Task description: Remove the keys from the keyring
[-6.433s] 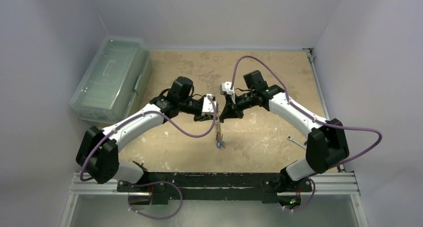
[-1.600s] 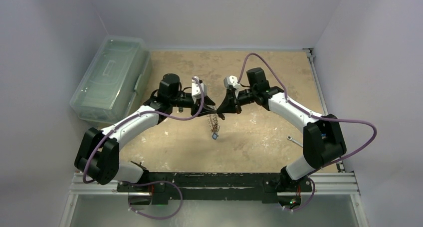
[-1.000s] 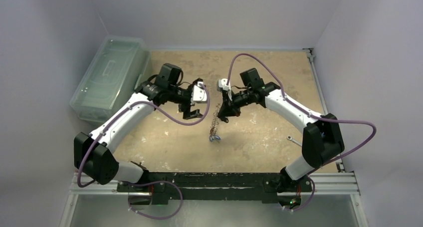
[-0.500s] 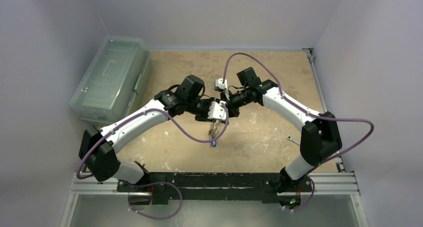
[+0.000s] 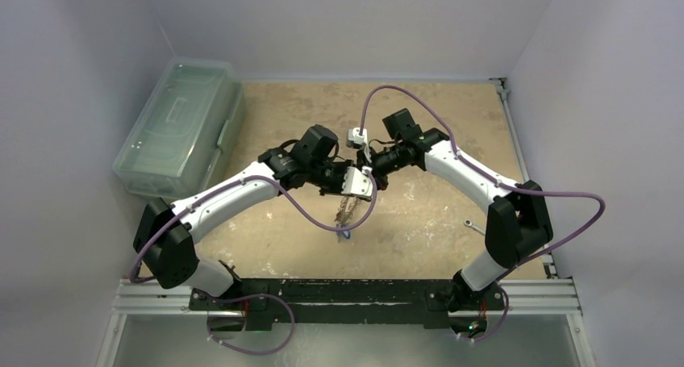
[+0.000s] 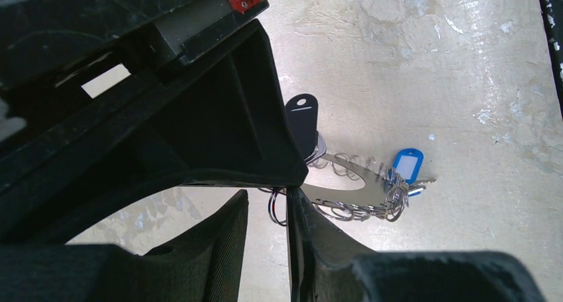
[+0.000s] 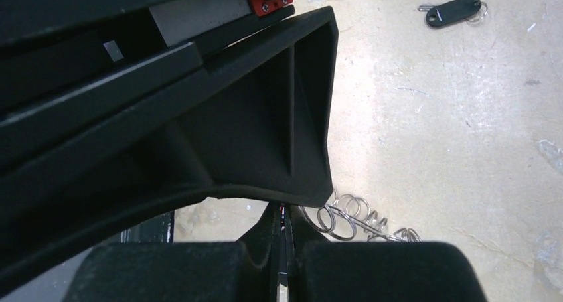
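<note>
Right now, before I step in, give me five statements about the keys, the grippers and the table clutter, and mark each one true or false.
1. The key bunch dangles over the middle of the table. True.
2. The right gripper is wide open. False: its jaws are shut, with thin metal of the bunch pinched between them.
3. A blue tag is part of the bunch. True.
4. The clear plastic box sits at the table's right edge. False: it is at the left edge.
5. A black fob lies on the table apart from the bunch. True, as seen in the right wrist view.
</note>
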